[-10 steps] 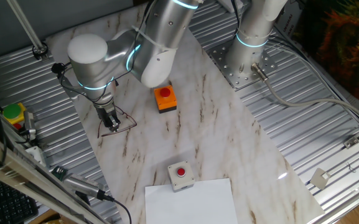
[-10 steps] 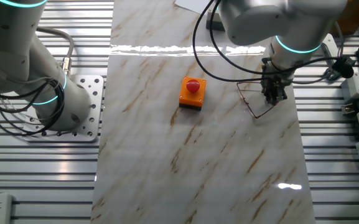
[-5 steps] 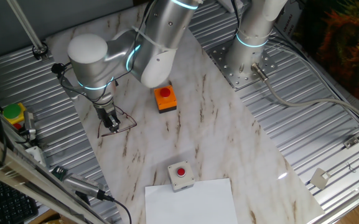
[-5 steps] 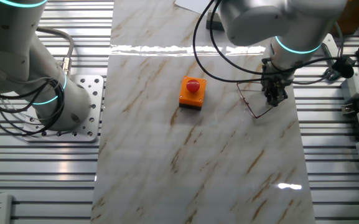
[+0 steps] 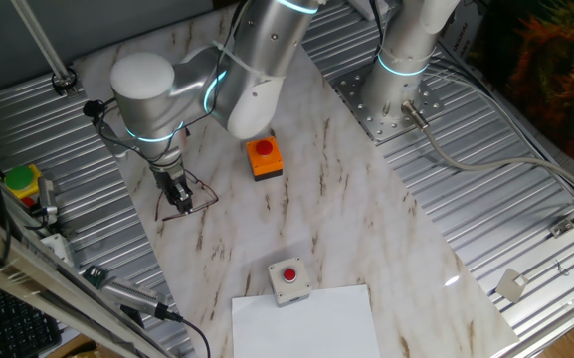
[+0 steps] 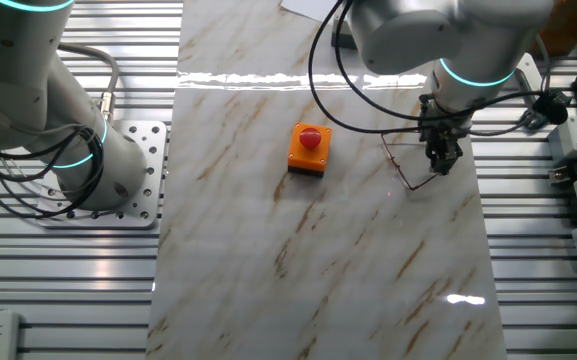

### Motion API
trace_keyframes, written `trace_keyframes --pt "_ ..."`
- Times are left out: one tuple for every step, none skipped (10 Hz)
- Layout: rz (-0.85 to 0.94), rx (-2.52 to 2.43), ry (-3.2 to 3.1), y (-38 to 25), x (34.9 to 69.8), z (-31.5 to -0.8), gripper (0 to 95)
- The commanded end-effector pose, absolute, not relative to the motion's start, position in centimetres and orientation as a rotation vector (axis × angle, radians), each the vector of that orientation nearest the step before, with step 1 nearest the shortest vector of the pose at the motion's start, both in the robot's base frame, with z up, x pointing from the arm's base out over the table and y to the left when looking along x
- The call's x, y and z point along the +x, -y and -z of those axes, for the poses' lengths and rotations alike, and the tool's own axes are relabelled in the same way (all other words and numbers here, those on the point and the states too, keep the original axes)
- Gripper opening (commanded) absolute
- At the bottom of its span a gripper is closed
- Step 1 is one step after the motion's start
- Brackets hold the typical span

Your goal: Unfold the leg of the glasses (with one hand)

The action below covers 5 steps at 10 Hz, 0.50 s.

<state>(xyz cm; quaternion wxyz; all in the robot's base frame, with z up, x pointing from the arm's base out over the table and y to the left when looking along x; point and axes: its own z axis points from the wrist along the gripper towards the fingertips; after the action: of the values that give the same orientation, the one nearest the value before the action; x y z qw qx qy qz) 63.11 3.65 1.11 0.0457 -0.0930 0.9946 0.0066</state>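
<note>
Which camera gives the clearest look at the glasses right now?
The other fixed view: the glasses spread out to the side of the gripper, wire outline readable on the marble. In the one fixed view the glasses appear too, but the arm crowds them from above.

Thin dark reddish-brown wire-frame glasses lie on the marble-patterned tabletop near its edge, two-finger gripper directly over them. Orange box with red button sits beside them toward the table's middle; small grey box with red button well apart, touching a white paper sheet.
</note>
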Motion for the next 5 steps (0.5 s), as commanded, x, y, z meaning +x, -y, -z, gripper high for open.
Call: trace_keyframes --pt "-0.026 -0.287 -3.029 -3.67 63.1 -1.16 57.0" --pt "-0.026 -0.289 -3.025 -3.67 63.1 -1.15 57.0" --pt "-0.026 -0.288 -3.021 -3.67 63.1 -1.15 57.0" --pt "-0.025 -0.291 -3.021 -3.67 63.1 -1.15 57.0" --pt "-0.022 -0.292 -3.017 -3.66 63.1 -1.15 57.0"
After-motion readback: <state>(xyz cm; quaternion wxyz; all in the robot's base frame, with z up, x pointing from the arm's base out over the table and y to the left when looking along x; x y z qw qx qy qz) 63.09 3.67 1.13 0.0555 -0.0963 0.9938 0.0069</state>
